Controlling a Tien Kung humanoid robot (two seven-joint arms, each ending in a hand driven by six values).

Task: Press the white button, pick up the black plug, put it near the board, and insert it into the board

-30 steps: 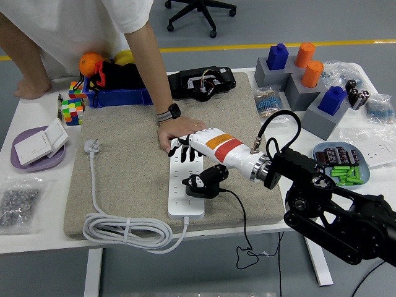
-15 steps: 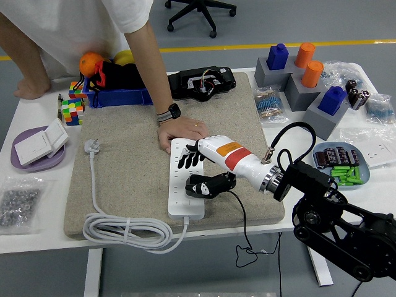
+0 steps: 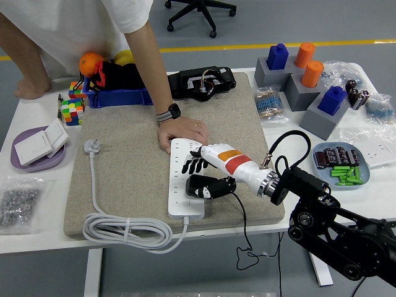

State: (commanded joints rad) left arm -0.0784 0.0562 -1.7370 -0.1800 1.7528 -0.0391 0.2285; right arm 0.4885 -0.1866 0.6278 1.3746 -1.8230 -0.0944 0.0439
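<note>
At the centre of the beige felt mat [image 3: 124, 154], the long white multi-socket power strip [image 3: 184, 204] lies lengthwise, its far end pointing to 12 o'clock. A person's hand [image 3: 182, 132] presses flat on that far end and braces it against the mat.

My right hand [image 3: 198, 164], with white shell and black fingers, reaches in from 4 o'clock. Its fingers [image 3: 191, 166] are spread and rest over the sockets in the upper half of the strip; the hand holds the black plug beneath its palm. The left hand is not in view.

The chunky black plug [image 3: 204, 186] sits on the strip at 6 o'clock from my fingers, to the left of my wrist. Its thin black cable [image 3: 242, 224] runs off the near edge of the mat toward 5 o'clock. I cannot tell whether the pins are fully seated or only resting in the socket.

Risks I judge from this position:

1. Incomplete seating. If the plug is tilted, downward pressure from the wrist could jam the pins against the socket face instead of driving them home.
2. Cable snag. The cable passes close beneath my forearm. Any movement of the arm toward 4 o'clock could catch it and pull the plug out.
3. Contact with the person. My fingertips lie just beside the bracing hand. Any motion toward 12 o'clock could pinch it.
4. Strip shift. The coiled white cord [image 3: 127, 230] at 8 o'clock offers no anchoring. If the bracing hand lifts, a sideways push could slide the strip.
</note>
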